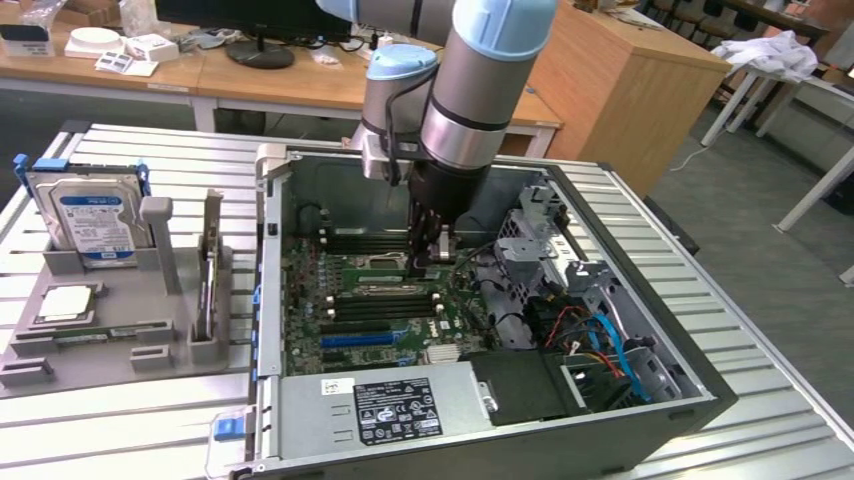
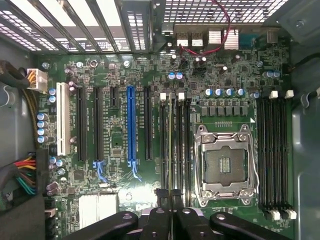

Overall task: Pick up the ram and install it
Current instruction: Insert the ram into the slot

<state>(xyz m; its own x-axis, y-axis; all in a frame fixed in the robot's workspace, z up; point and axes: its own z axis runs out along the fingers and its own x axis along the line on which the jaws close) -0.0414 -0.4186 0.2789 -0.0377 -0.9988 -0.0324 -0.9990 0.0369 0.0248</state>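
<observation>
The ram (image 2: 172, 145) is a thin green stick seen edge-on, held just above the memory slots beside the CPU socket (image 2: 224, 167) on the motherboard (image 2: 120, 145). My gripper (image 2: 170, 200) is shut, its black fingertips pressed together over one end of that stick. They pinch it. In the exterior view the gripper (image 1: 430, 266) reaches straight down into the open computer case (image 1: 274, 300), right by the socket and the ram (image 1: 394, 289).
A drive cage (image 1: 534, 240) and bundled cables (image 1: 601, 340) crowd the case on the exterior view's right. On the exterior view's left, a grey holder (image 1: 134, 300) carries a silver hard drive (image 1: 94, 215) and an upright card (image 1: 210, 270). The power supply (image 1: 387, 405) sits at the near end.
</observation>
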